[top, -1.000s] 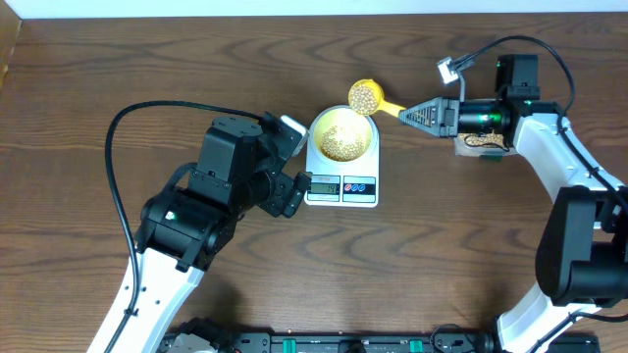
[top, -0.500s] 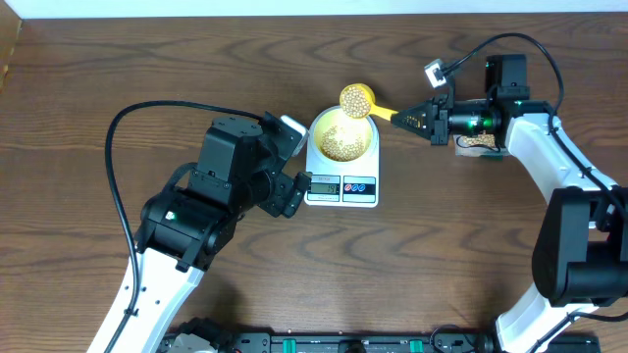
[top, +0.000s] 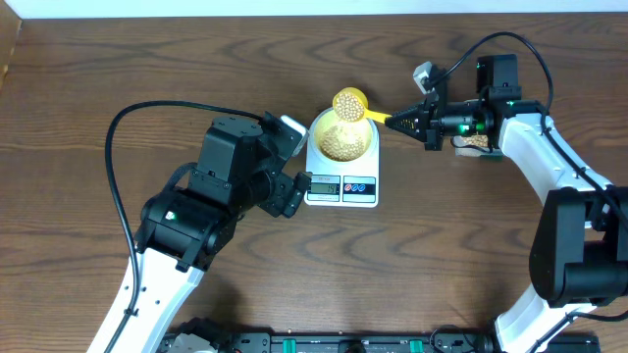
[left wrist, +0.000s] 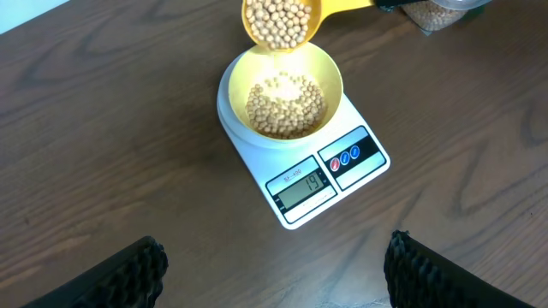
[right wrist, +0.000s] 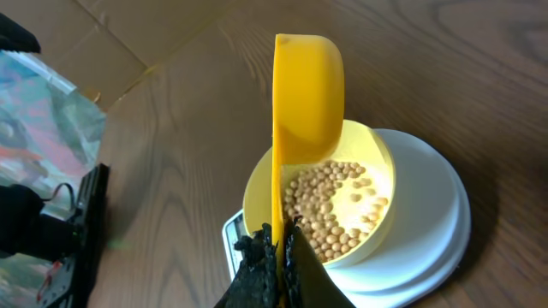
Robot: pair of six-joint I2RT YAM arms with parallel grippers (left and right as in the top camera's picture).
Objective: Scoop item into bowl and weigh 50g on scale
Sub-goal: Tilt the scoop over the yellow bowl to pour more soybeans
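The pale yellow bowl (top: 342,135) (left wrist: 282,94) (right wrist: 368,192) sits on the white scale (top: 342,184) (left wrist: 325,184) (right wrist: 428,248) and holds a layer of beige beans (top: 340,143) (left wrist: 285,107) (right wrist: 330,210). The display (left wrist: 301,186) reads about 19. My right gripper (top: 410,122) (right wrist: 278,248) is shut on the handle of a bright yellow scoop (top: 350,104) (left wrist: 278,21) (right wrist: 306,98), full of beans, tilted over the bowl's far rim. My left gripper (top: 290,191) (left wrist: 274,274) is open and empty, just left of the scale.
A clear tub of beans (top: 478,143) (left wrist: 437,10) sits on the table right of the scale, under my right arm. A black cable (top: 128,127) loops over the table at left.
My right gripper has shifted the full scoop slightly leftward over the bowl's rim and tilted it. The left arm has not moved.
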